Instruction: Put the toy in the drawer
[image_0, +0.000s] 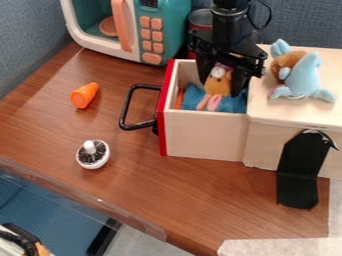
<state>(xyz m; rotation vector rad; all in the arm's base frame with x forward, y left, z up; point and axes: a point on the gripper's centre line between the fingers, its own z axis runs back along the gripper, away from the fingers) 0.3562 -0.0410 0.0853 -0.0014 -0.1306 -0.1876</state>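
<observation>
Hanging down at the drawer (204, 135), the black gripper (222, 87) is seen near the upper middle of the camera view. The toy (218, 86), tan-orange with pink legs, is placed between its two sides, within the drawer's outline; the legs are set against blue cloth (232, 103). Whether the toy is clenched or has been released cannot be told. The drawer is pulled out from a pale wooden box (270, 111); its front is edged in red and fitted with a black loop handle (124, 112). Something orange (179, 99) is half seen by the cloth. A light-blue and brown plush (305, 75) is noted on the box top, and a black flap (299, 172) is hung down the box's side. On the brown table (200, 200), an orange cone (84, 95) and a white round piece with dark bristles (92, 154) are found left of the handle. A teal toy microwave (170, 30) is stationed behind, with a red can (200, 19) beside it, partly hidden by the arm.
</observation>
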